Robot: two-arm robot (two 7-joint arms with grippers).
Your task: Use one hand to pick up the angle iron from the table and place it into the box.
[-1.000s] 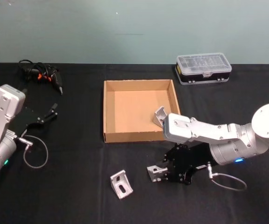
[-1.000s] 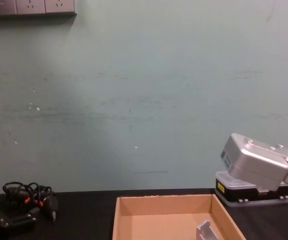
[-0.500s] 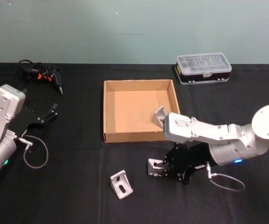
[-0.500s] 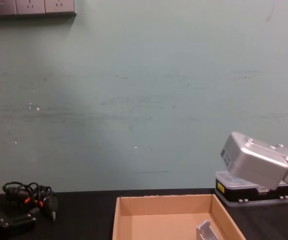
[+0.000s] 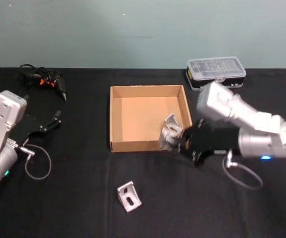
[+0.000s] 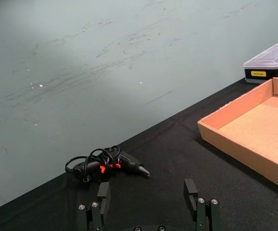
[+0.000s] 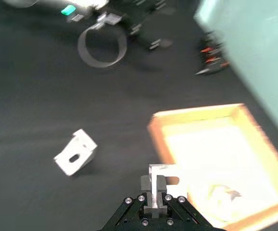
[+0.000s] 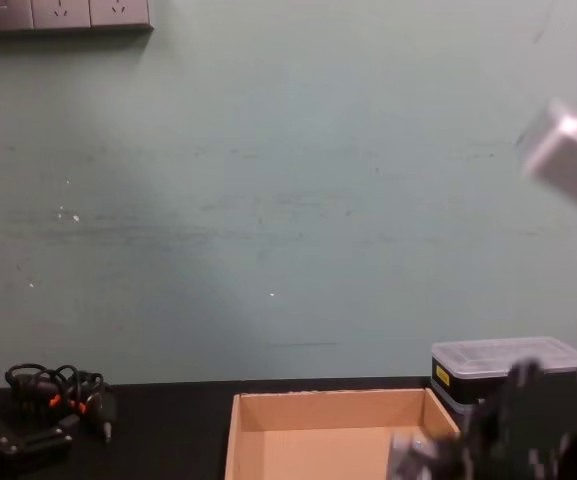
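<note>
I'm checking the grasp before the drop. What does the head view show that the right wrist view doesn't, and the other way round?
Head view, not right wrist view: the clear-lidded black plastic organiser case behind the shallow tan cardboard box, and the right arm's silver-grey links. Right wrist view, not head view: the grip up close, with the right gripper shut on one edge of a silver metal angle iron. Both: that box, a second angle iron loose on the black table, and the parked left gripper.
</note>
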